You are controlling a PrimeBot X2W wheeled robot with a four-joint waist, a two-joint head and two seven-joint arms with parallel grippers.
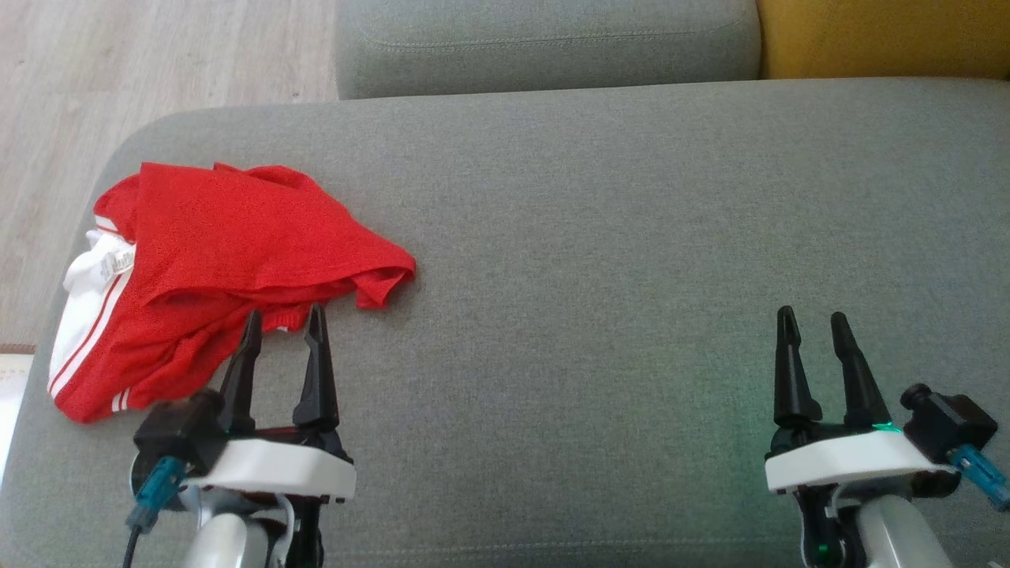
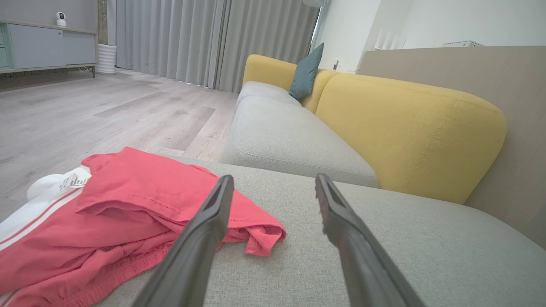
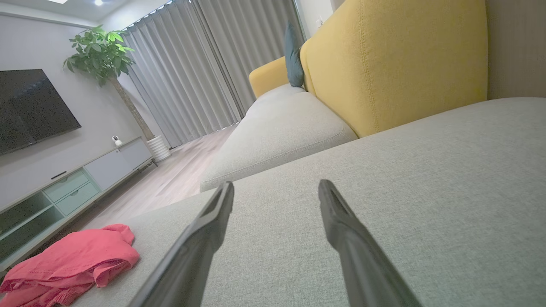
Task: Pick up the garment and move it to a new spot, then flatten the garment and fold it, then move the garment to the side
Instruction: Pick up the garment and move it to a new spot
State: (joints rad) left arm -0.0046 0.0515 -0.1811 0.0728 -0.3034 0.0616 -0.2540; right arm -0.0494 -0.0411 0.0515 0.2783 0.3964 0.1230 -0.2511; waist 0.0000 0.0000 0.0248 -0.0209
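Red fabric with white stripes and a white label is being shown in a crumpled heap: the garment (image 1: 237, 237) is lying at the left end of the grey seat cushion (image 1: 592, 237), near the rounded corner beside the wooden floor (image 1: 158, 55). The left gripper (image 1: 284, 312) is being held low over the cushion with its jaws released and spread. In the head view its fingertips are overlapping the garment's near hem, though contact cannot be told. In the left wrist view one finger is crossing in front of the heap. The right gripper (image 1: 811, 314) is being held well apart from the garment, over the cushion's right side, its jaws likewise parted. A yellow backrest (image 1: 884, 35) is being shown at the far right corner, and a teal pillow (image 2: 305, 72) is leaning against it farther along the sofa.
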